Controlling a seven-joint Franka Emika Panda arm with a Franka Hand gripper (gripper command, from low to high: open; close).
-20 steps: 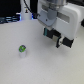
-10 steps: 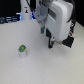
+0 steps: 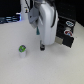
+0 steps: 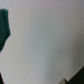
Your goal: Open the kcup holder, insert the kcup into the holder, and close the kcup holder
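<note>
On the white counter (image 3: pixel 30 67) the kcup (image 3: pixel 22 50) stands upright, green top up, toward the exterior view's left and well clear of everything else. My claw (image 3: pixel 42 48) hangs low over the counter between the kcup and the holder (image 3: pixel 68 34), which sits at the exterior view's right edge. Its fingers are dark and blurred, so I cannot tell how far they are spread, and I see nothing held between them. The wrist view gives me pale counter, a dark green smear at one side, too soft to name, and a black corner with a beige piece at the lower right.

Several things could go wrong from here, as I judge it. The holder is open, but if I knock the tray shut before bringing the kcup over, I will have nowhere to put it. My arm's bulk hides much of the holder's near face, and a careless swing toward it could knock the whole box sideways instead of closing the tray. The kcup is small and light; a descent slightly off centre would tip it or send it rolling across the counter.
</note>
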